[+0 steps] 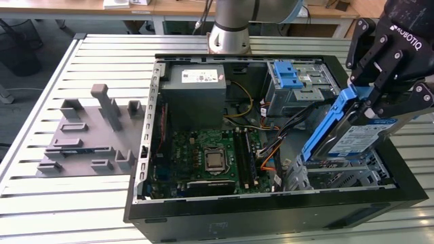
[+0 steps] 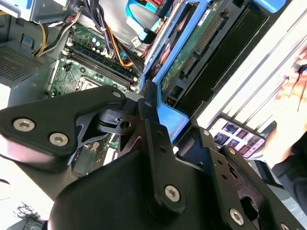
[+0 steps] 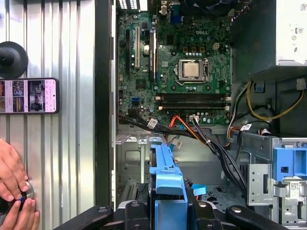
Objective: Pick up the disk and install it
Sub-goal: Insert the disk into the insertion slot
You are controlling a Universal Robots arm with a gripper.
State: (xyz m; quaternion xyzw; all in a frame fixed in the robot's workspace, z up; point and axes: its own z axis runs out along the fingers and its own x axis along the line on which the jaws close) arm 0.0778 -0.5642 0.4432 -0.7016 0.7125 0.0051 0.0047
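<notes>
Gripper fingers are clenched on the upper end of the disk, above the open computer case. The case holds a motherboard, a grey power supply and a silver cage with a blue latch. The disk's long axis is steeply tilted, and its lower end meets the metal bay at the exterior view's right.

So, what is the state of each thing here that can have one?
computer case, side panel off, inside exposed.
disk, held tilted over the computer case, not seated.
pincer, shut on the disk.
phone, screen lit.
processor socket, no cooler on it.
</notes>
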